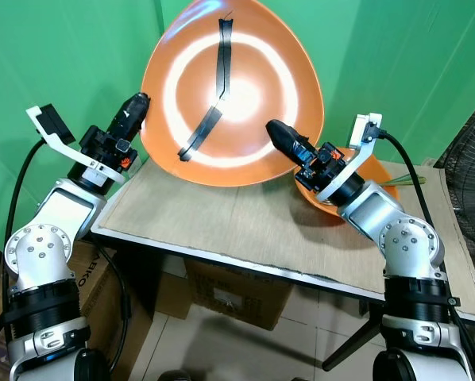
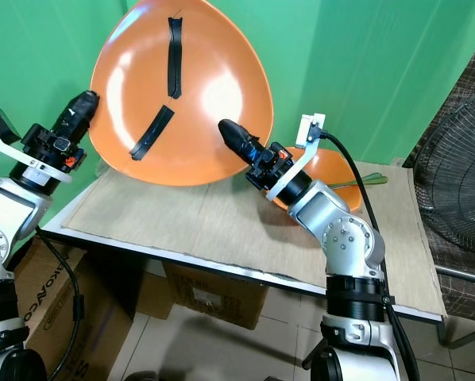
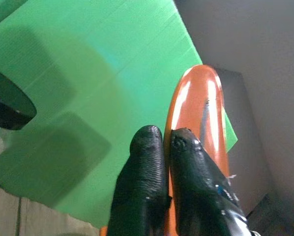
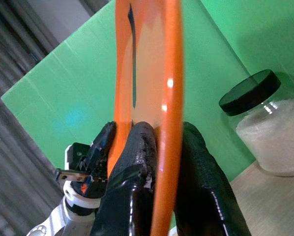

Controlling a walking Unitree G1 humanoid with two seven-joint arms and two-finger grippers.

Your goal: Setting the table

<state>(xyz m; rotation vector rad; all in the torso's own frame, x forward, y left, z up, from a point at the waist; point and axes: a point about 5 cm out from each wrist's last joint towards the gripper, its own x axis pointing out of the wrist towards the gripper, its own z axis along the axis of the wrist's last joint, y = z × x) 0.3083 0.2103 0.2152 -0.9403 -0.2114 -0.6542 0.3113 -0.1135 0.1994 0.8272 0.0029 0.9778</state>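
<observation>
My left gripper [image 1: 139, 101] and right gripper [image 1: 279, 132], both clenched on the upright orange plate's [image 1: 241, 95] opposite rims above the table [image 1: 214, 218].

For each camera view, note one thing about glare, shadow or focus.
Left eye view: a bright ring of glare on the big orange plate. Right eye view: a smaller glare patch on that plate. Left wrist view: the left end effector casts soft shadows on the green backdrop. Right wrist view: small highlights on the plate's rim; the jar looks slightly soft.
</observation>
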